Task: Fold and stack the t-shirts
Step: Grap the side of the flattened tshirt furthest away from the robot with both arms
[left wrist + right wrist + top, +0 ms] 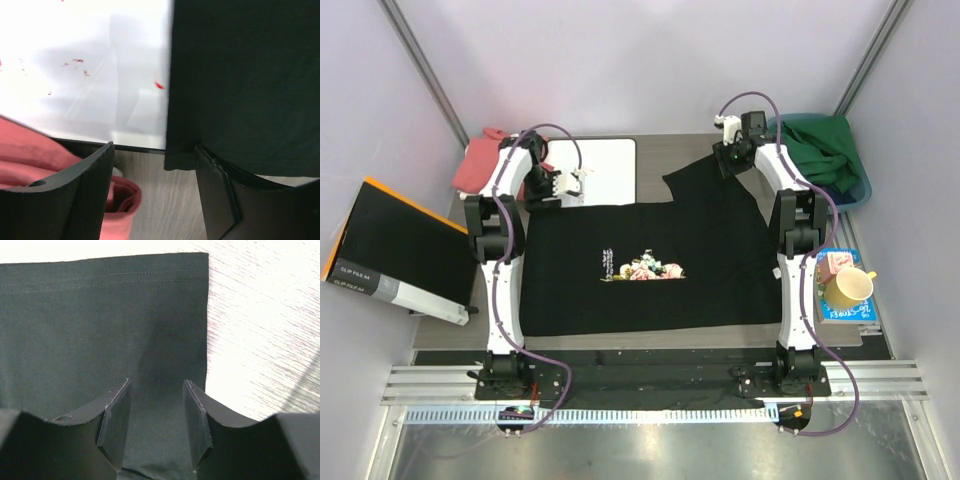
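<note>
Black tee (650, 262) spread flat, long axis L–R. L gripper (154, 150), jaws wide, straddles its far-left corner. R gripper (156, 390), jaws half-apart, over far-right sleeve (100, 315). Body lies nearward of both.

Bare grey wooden tabletop (650, 170) shows between the white rectangular board (605, 160) and the spread black flower-print t-shirt (640, 260). Far-left corner: crumpled salmon-pink t-shirt (478, 168). Right edge is crowded (yellow mug (847, 288), blue tub of green cloth (863, 188)).

The left arm (508, 178) hides part of the pink t-shirt (475, 168); chest lettering (608, 263) is unreadable.
</note>
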`<control>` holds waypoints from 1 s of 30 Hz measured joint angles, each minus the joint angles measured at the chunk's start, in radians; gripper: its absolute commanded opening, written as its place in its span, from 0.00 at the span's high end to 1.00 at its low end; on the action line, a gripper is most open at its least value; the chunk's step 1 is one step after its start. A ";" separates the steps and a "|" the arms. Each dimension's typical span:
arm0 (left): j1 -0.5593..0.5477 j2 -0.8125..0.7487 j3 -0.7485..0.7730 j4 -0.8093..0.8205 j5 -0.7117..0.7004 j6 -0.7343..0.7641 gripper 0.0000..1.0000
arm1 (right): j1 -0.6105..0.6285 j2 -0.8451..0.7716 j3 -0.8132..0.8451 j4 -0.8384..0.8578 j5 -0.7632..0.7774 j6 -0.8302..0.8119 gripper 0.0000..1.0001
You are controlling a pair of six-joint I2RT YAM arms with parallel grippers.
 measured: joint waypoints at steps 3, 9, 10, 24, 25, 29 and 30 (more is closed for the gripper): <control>0.000 0.017 0.020 0.006 -0.008 0.000 0.35 | 0.000 0.009 0.001 0.008 0.000 0.004 0.50; 0.000 0.023 0.028 0.000 -0.012 -0.001 0.40 | -0.001 0.055 0.016 0.039 0.005 0.032 0.50; 0.000 0.023 0.028 -0.002 -0.013 0.000 0.44 | 0.000 0.058 0.022 0.048 0.010 0.037 0.50; -0.006 0.024 0.022 -0.013 -0.022 -0.002 0.50 | -0.013 0.148 0.119 0.188 0.083 0.143 0.42; -0.007 0.024 0.022 -0.013 -0.023 -0.003 0.50 | -0.013 0.151 0.119 0.200 0.087 0.149 0.42; -0.012 0.024 0.021 -0.014 -0.028 -0.006 0.51 | -0.013 0.170 0.136 0.237 0.094 0.166 0.41; -0.013 0.023 0.021 -0.014 -0.029 -0.006 0.51 | -0.013 0.178 0.145 0.246 0.092 0.171 0.41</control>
